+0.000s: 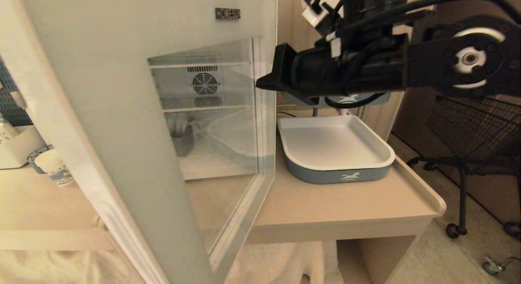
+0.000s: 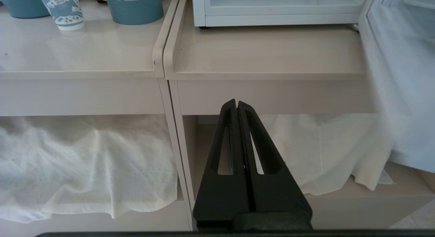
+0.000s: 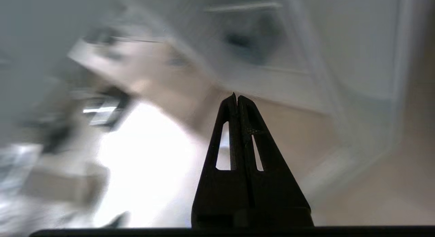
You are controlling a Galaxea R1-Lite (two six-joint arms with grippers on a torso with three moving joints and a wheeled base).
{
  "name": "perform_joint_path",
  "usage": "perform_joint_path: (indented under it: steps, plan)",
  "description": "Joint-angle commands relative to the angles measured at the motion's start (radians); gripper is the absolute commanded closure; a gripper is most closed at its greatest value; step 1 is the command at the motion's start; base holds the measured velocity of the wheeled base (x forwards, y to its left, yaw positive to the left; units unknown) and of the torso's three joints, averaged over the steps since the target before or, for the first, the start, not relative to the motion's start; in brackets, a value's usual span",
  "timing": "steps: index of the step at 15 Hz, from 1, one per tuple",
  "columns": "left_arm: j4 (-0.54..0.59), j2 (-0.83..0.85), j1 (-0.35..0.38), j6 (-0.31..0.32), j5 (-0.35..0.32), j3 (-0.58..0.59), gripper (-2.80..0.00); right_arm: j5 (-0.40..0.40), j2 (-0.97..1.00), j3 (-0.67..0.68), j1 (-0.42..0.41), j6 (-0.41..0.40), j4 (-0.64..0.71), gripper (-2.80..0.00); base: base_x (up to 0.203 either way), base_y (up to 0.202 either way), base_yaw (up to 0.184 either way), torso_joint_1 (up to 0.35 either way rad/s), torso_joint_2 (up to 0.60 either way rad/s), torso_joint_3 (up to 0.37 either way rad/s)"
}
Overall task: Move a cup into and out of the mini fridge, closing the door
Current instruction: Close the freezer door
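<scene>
Right gripper (image 1: 264,81), its two black fingers pressed together and holding nothing, reaches in level from the right at the top of the head view, its tip just beside the hinged edge of the door (image 1: 122,113). That door stands swung wide open toward the camera and fills the left and middle of the head view, so it stands between the camera and most of the counter behind it. Through its glass window the mini fridge (image 1: 203,97) shows its wire shelves and a round fan grille on the back wall.

Left of the door, a cup (image 1: 56,167) with a blue pattern stands upright on the beige counter (image 1: 325,202), well apart from the fridge; whether it is the clean white one cannot be told. A white tray with a blue-grey wall (image 1: 338,176) sits on the counter just right of the door, below the right arm. A black wire cart (image 1: 472,129) stands on the floor at the far right.

Left gripper (image 2: 237,104) hangs low in front of the counter edge, fingers closed and empty, with white cloth (image 2: 85,155) on the shelf below.
</scene>
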Motion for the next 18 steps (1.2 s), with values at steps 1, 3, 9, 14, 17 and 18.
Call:
perform_joint_path:
  steps: [1, 3, 9, 14, 17, 18]
  plan:
    - [0.0, 0.002, 0.0, -0.001, 0.0, 0.0, 0.0, -0.04, 0.085, -0.003, 0.022, -0.031, -0.014, 0.0, 0.0, 0.0, 0.0, 0.0, 0.0, 0.0]
    - [0.0, 0.002, 0.0, 0.0, -0.001, 0.0, 0.0, -0.105, 0.13, -0.003, 0.094, -0.06, -0.032, 0.0, 0.0, 0.0, 0.0, 0.0, 0.0, 0.0]
    - [0.0, 0.002, 0.0, -0.001, 0.0, 0.0, 0.0, -0.282, 0.198, 0.003, 0.166, -0.178, -0.092, 0.0, 0.0, 0.0, 0.0, 0.0, 0.0, 0.0]
    - [0.0, 0.002, 0.0, -0.001, 0.0, 0.0, 0.0, -0.343, 0.066, 0.111, 0.166, -0.175, -0.023, 0.0, 0.0, 0.0, 0.0, 0.0, 0.0, 0.0]
    - [0.0, 0.002, 0.0, -0.001, 0.0, 0.0, 0.0, -0.363, -0.119, 0.249, 0.163, -0.176, -0.013, 0.0, 0.0, 0.0, 0.0, 0.0, 0.0, 0.0]
    - [0.0, 0.002, 0.0, -0.001, -0.001, 0.0, 0.0, -0.374, -0.196, 0.3, 0.159, -0.176, -0.011, 0.0, 0.0, 0.0, 0.0, 0.0, 0.0, 0.0]
